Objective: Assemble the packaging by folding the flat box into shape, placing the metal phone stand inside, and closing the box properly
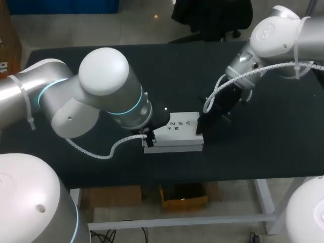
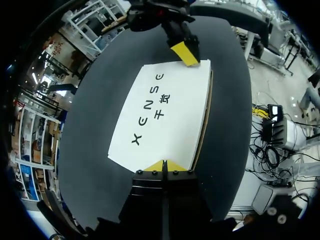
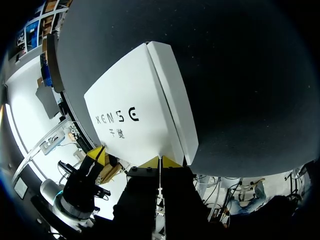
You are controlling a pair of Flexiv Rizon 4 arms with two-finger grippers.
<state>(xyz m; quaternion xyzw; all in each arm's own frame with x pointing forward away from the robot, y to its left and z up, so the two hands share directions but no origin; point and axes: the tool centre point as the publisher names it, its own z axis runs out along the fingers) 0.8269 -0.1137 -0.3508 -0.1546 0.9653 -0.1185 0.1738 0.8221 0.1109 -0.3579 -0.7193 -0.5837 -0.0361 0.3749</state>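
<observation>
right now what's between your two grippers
The white box fills the stretch between left gripper and right gripper, one at each end; clearest in the left wrist view.

The table is the one piece of furniture to place things by. Its top is flat and covered edge to edge in a matt black sheet, which reads as dark grey from the left wrist view and shows fine pale specks in the right wrist view. Light falls evenly on the table, with no glare and no hard shadows. Below the table's near edge runs a pale metal crossbar, and a pale leg slants down under the table's near right corner.
</observation>
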